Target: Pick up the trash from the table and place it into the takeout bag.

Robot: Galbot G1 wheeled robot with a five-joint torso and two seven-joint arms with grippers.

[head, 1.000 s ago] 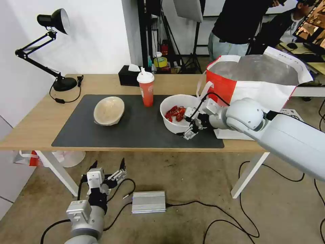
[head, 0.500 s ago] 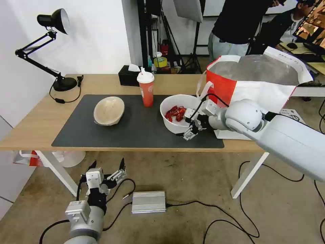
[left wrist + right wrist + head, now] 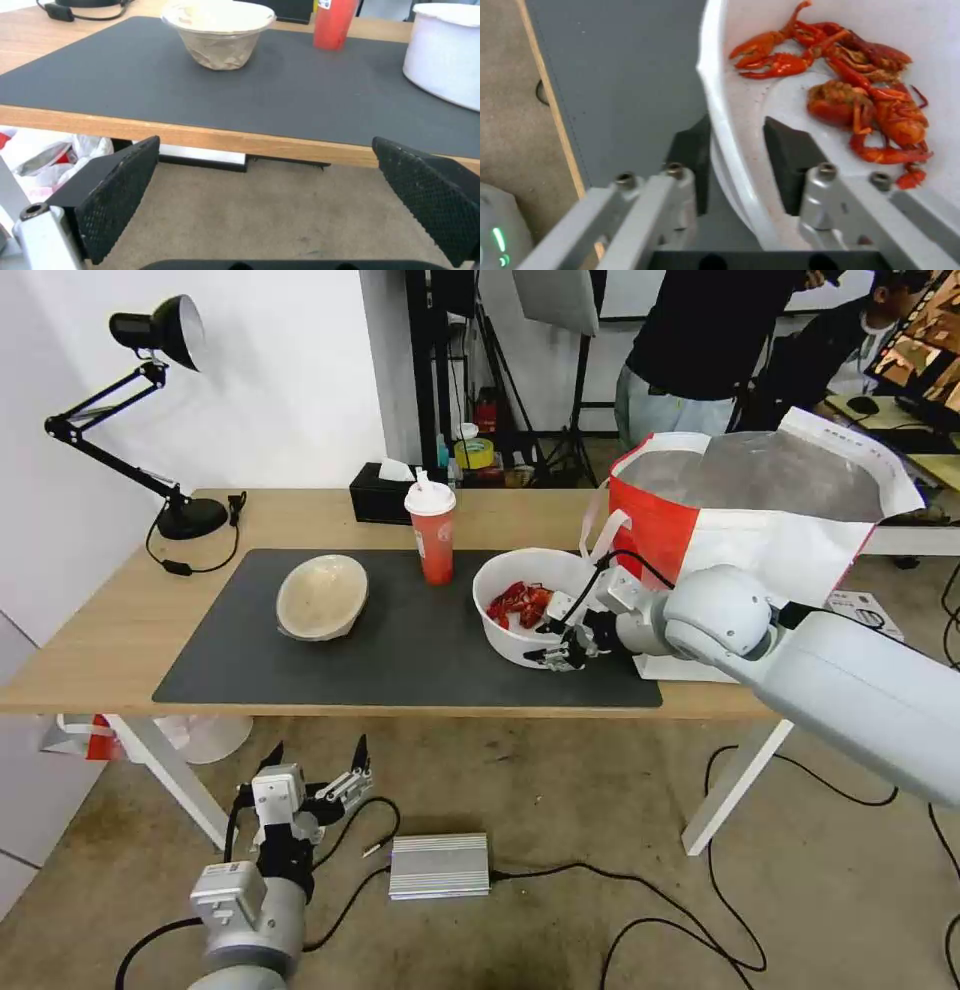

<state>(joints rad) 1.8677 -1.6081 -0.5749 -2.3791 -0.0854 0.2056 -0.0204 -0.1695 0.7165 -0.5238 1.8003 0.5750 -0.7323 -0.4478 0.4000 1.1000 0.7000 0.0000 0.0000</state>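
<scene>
Our right hand (image 3: 732, 165) pinches the big white bowl's (image 3: 720, 112) thin, bendy rim; shells (image 3: 860, 97) inside could spill.

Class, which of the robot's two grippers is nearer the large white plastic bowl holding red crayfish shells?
Right. The right gripper straddles the rim of the large white plastic bowl, one finger inside, one outside. The left gripper hangs open below the light-wood table, above the floor.
</scene>
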